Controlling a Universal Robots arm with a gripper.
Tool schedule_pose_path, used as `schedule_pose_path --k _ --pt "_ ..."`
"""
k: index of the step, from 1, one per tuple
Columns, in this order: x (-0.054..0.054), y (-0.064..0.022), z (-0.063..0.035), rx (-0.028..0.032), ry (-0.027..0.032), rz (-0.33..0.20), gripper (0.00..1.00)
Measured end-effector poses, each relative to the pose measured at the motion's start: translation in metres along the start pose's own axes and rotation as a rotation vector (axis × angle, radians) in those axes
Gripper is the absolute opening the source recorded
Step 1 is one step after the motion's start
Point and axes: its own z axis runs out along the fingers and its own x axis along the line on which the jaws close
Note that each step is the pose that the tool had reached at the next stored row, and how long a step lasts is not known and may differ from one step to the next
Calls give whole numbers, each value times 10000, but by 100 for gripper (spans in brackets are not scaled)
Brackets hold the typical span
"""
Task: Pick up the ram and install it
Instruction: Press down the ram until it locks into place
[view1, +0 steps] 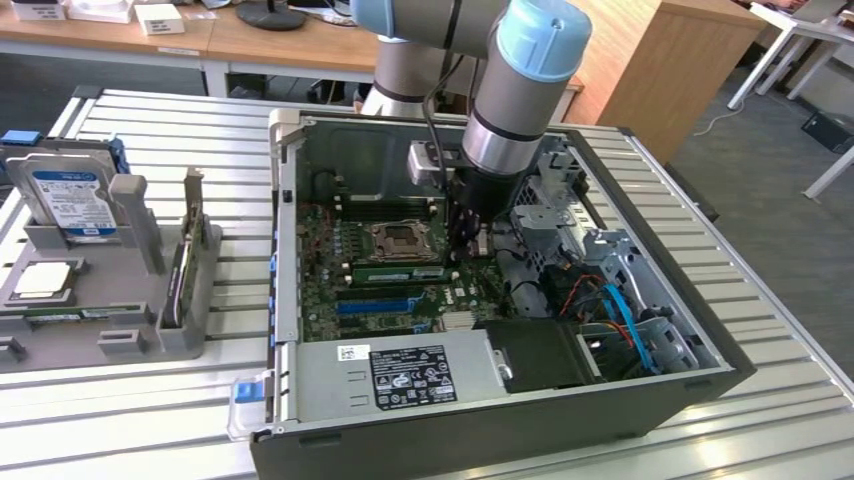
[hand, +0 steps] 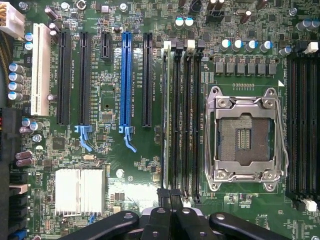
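The ram (view1: 396, 271) is a green stick standing on edge in a memory slot beside the CPU socket (view1: 400, 240), inside the open computer case (view1: 441, 420). In the wrist view the ram (hand: 166, 115) is a thin pale edge in the slot nearest the black and blue connector slots (hand: 125, 80). My gripper (view1: 467, 240) hangs over the motherboard, just off the exterior view's right of the socket. Its black fingertips (hand: 164, 196) are pressed together at one end of the memory slots. My gripper (hand: 170, 196) is shut, with nothing visible between its fingers.
A power supply (view1: 400, 375) fills the case's near corner, and drive cages with orange and blue cables (view1: 614, 300) sit on the exterior view's right. A grey holder (view1: 94, 300) outside the case, on the exterior view's left, carries a hard drive (view1: 67, 200) and other parts.
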Motion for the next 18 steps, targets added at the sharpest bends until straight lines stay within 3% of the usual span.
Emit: schedule_pose_path --k 8,13,18 --pt "0 -1 37 1 -3 0 11" --pt "0 3 -89 1 -2 1 11" --pt "0 3 -93 1 -1 0 11"
